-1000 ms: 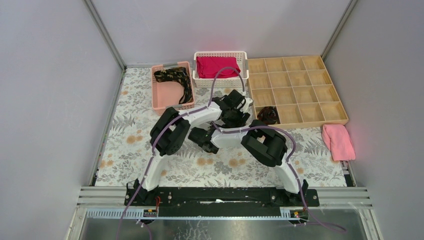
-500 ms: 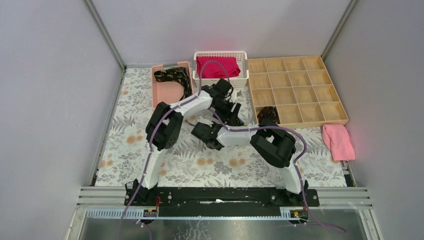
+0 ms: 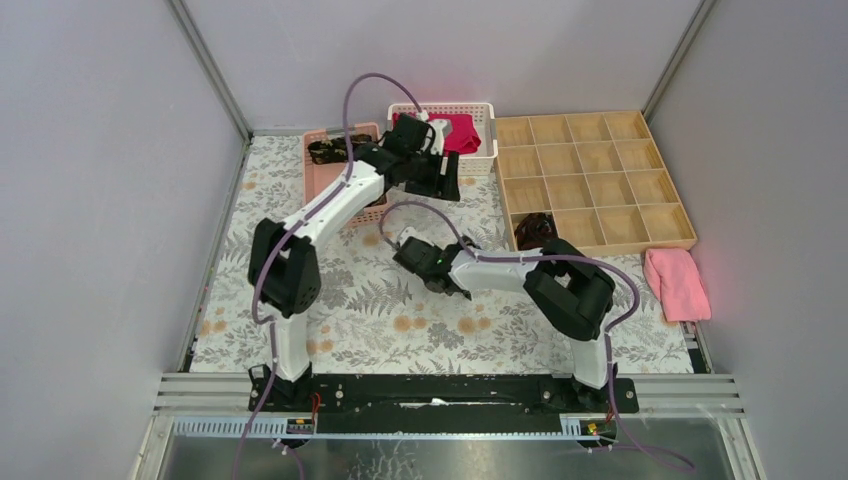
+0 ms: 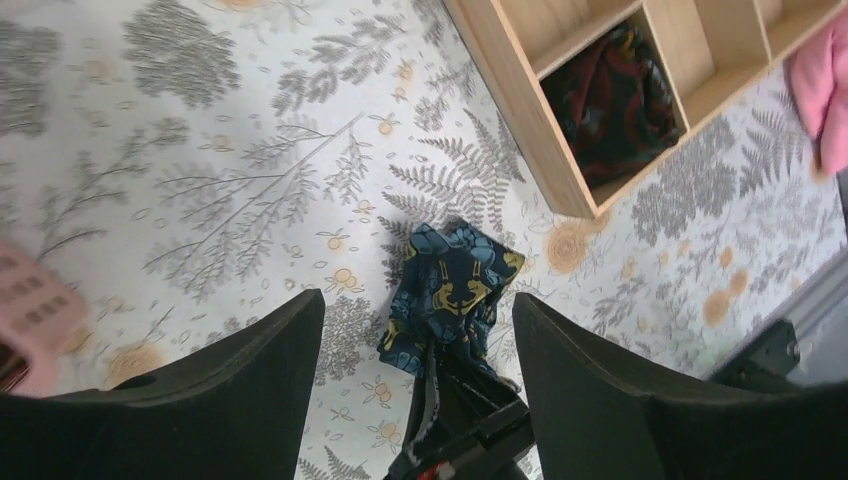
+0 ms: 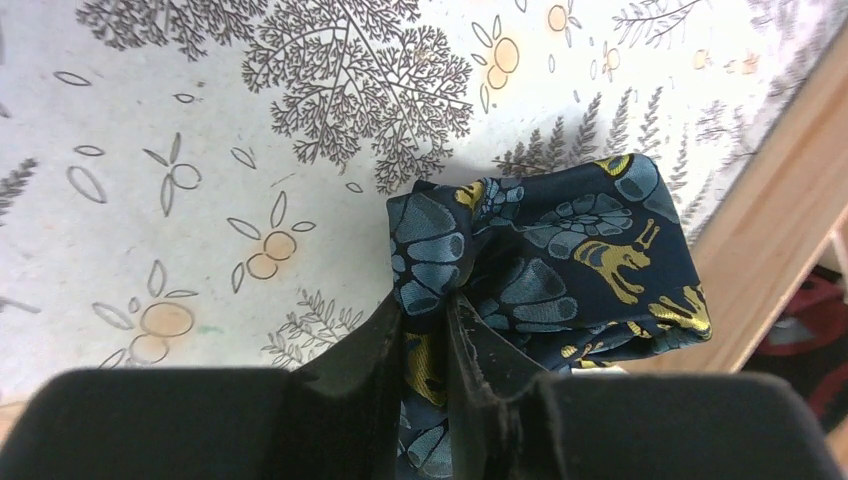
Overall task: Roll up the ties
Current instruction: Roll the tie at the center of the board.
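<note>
Tie [image 5: 560, 250], a folded blue-and-gold bundle, runs lengthwise from the pinching right claw [image 5: 428, 330] toward the wooden tray [image 5: 785, 230]; left claw [image 4: 418, 305] gapes empty.

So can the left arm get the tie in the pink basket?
Probably yes. The left gripper is open and empty, just past the pink basket, and nothing covers the tie in it. Its own arm crosses above the basket, so it would have to pull back first.
</note>
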Robot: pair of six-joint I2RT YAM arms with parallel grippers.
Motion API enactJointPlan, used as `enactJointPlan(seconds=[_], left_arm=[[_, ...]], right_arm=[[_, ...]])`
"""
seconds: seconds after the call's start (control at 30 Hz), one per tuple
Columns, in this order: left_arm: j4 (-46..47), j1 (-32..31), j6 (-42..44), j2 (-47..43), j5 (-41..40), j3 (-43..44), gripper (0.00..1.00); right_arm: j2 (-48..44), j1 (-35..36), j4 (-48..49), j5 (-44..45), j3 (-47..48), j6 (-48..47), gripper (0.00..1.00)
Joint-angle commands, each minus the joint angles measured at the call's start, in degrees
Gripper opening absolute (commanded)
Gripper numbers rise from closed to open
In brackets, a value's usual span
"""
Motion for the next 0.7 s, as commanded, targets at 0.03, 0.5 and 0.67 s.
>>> enactJointPlan(seconds=[0.03,0.5,0.67], left_arm=[[2.8,0.1,-5.4,-8.8,-16.0,-7.8,0.76],[15.1,-1.9,-13.8,-32.7,-22.3,-38.1,0.69],[20.9,-4.0,-17.9,-37.8,-21.9,-47.4,0.58]], right_arm=[[-5.0,-3.0,1.3,-20.8,-4.0,8.9,0.17],[-12.9,-23.1,12.3,-59.1,-13.3,24.4,0.17],[-9.8,-29.2,18.4,-71.5,-15.6,29.2,0.17]])
